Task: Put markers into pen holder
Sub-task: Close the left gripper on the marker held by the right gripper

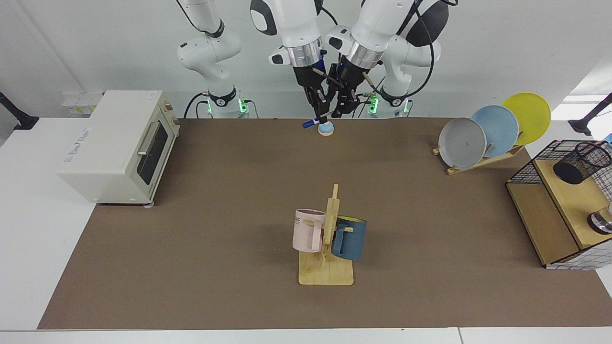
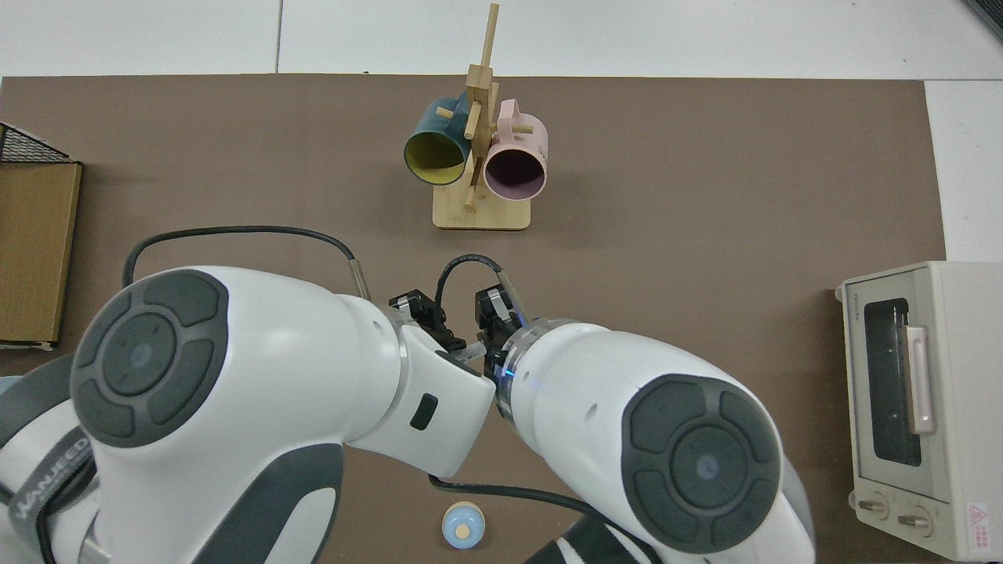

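Observation:
The marker [image 1: 309,124] hangs tilted above the mat's far edge, its blue cap lowest, with my right gripper [image 1: 321,116] shut on its barrel. My left gripper [image 1: 339,111] is close beside it at the marker's upper end, which it hides. From above, only a sliver of the white barrel [image 2: 470,354] shows between the two wrists, and both grippers are partly covered by the arms. The pen holder [image 1: 580,163], a black mesh cup, leans on the wooden shelf at the far right of the facing view, well away from both grippers.
A small blue dome [image 1: 325,128] sits on the mat under the grippers. A mug rack [image 1: 326,267] with pink and blue mugs stands mid-table. There is a toaster oven [image 1: 119,143], a plate rack [image 1: 492,129] and a wire basket frame [image 1: 526,167] around the wooden shelf.

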You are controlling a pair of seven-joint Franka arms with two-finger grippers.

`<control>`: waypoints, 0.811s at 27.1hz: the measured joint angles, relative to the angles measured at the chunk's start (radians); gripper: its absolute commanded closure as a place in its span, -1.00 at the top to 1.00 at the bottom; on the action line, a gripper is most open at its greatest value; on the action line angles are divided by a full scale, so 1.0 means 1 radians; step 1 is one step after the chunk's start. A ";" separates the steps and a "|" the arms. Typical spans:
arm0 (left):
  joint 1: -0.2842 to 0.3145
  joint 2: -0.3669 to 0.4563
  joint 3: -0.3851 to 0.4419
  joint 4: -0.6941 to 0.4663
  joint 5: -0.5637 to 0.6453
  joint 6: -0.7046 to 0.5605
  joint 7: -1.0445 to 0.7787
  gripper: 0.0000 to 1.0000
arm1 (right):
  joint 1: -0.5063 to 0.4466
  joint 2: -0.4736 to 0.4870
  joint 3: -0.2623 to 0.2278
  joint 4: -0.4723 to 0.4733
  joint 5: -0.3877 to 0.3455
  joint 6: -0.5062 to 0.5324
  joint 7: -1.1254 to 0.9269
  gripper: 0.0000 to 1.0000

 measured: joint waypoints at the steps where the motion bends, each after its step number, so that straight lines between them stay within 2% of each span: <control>1: 0.000 0.000 0.001 -0.001 0.001 0.006 0.000 -0.09 | 0.000 0.000 0.000 0.000 -0.001 -0.002 0.000 -1.00; 22: -0.004 0.000 -0.004 -0.012 0.003 0.054 0.000 -0.10 | 0.009 0.000 -0.001 0.002 -0.016 -0.007 -0.011 -1.00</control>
